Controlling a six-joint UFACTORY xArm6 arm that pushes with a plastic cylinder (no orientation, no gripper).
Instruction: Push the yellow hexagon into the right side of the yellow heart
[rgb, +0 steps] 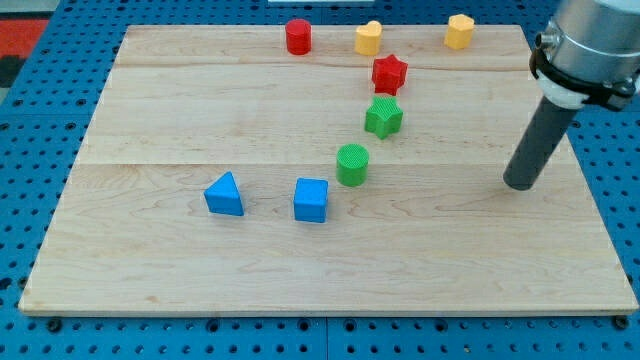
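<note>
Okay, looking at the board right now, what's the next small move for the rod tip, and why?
Probably slide my tip toward the view's top, staying on the view's right of the yellow hexagon. The tip sits well below and right of it, and the yellow heart lies to the hexagon's left, so the push must come from the right.

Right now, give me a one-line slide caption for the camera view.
My tip rests at the view's right, well below the yellow hexagon, which sits right of the yellow heart.
</note>
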